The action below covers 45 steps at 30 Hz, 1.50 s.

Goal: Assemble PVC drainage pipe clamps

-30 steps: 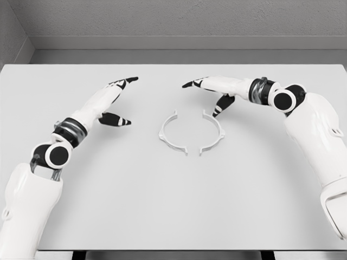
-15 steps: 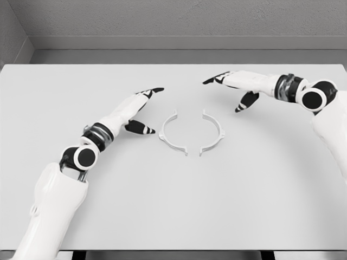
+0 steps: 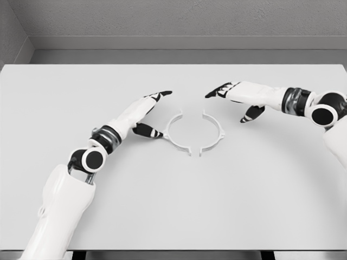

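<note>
The right arm is cut off by the picture's right edge just past its black-and-white elbow joint, and the left arm runs out at the lower left corner, so neither shoulder shows; the table's far corners are both just in view. Whether the left hand's thumb actually touches the clamp is hard to make out, since its dark tip ends right at the white rim and the two blur together.

On the pale table, near its middle, lie two white half-ring pieces facing each other; the left clamp half and the right clamp half form a nearly closed circle, with a small gap between their ends at the far side and another at the near side, where the short flanges stick out.

The left hand lies just beside the left clamp half, fingers stretched out flat and pointing up and to the right, thumb splayed toward the ring, holding nothing; the right hand hovers beyond the upper right of the right clamp half, apart from it, fingers extended toward the left, thumb hanging down, also empty.

Behind the table stands a grey wall; nothing lies between either hand and the ring.
</note>
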{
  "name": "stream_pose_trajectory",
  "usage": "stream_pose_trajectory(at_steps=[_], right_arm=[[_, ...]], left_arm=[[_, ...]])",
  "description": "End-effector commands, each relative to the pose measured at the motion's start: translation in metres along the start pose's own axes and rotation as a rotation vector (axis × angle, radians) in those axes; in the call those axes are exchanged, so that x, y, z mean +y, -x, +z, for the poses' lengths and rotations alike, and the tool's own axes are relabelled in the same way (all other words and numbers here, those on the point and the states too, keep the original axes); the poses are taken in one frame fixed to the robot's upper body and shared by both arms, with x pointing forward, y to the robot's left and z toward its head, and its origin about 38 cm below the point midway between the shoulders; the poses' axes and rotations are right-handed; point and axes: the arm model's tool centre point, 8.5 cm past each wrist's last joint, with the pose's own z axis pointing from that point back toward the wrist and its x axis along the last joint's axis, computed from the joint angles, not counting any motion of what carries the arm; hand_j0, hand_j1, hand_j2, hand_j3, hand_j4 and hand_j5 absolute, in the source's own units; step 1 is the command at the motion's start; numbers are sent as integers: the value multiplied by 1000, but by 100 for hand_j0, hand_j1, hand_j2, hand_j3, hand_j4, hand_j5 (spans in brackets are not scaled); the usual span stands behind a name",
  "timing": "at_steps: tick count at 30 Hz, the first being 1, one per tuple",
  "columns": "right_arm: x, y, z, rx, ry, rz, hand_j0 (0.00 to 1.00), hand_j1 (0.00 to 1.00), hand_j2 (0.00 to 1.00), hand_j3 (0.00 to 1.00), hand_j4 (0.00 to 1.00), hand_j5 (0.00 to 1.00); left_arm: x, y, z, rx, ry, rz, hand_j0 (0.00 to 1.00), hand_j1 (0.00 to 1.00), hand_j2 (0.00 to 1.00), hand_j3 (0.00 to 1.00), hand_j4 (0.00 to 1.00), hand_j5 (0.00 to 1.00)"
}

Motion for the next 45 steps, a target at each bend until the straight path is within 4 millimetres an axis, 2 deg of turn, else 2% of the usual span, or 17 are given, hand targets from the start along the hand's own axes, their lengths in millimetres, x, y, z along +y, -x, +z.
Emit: stream_pose_trajectory(at_steps=[1,4,12,16,21,34,45], right_arm=[[-6,-5,0,-14,14,13,100,100,100,100,100,100],[-9,-4,3,-10,33,5,100,100,100,100,100,100],[-2,0,7,-2,37,-16,100,100,100,100,100,100],[0,19,35,64,44,-24,100,100,100,100,100,100],[0,24,43,80,39,-20,100,100,100,100,100,100],[0,28,48,96,30,-18,100,100,100,100,100,100],[-1,25,45,85,36,-15,100,100,100,100,100,100]], left_arm=[[-1,-2,-1,-4,0,5,100,100,100,100,100,100],[-2,-5,-2,-8,-3,6,100,100,100,100,100,100],[-5,-11,-5,-17,-4,8,100,100,100,100,100,100],[-2,-8,-4,-9,-11,9,100,100,100,100,100,100],[3,-3,-4,5,-16,7,100,100,100,100,100,100],[3,-4,-12,5,-9,9,100,100,100,100,100,100],[-3,-15,-17,-17,-5,24,100,100,100,100,100,100]])
